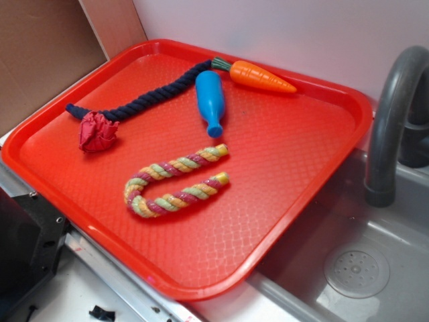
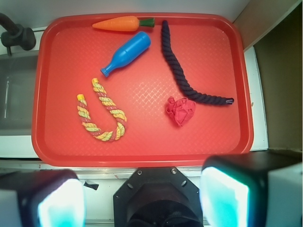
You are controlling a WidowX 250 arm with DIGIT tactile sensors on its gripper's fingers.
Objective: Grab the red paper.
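Observation:
The red paper [image 1: 98,131], a small crumpled crimson wad, lies on the large red tray [image 1: 281,168] near its left edge, touching the end of a dark navy rope [image 1: 151,100]. In the wrist view the paper [image 2: 181,111] lies right of centre, just below the navy rope [image 2: 182,75]. My gripper [image 2: 142,198] is open and empty, high above the tray's near edge, with its pale fingers [image 2: 61,201] wide apart. The gripper does not show in the exterior view.
On the tray [image 2: 61,56] lie a blue bottle [image 2: 126,53], an orange toy carrot [image 2: 122,23] and a multicoloured twisted rope [image 2: 102,113] bent in a U. A grey sink [image 1: 355,268] with a dark faucet [image 1: 392,114] adjoins the tray. A wall stands behind.

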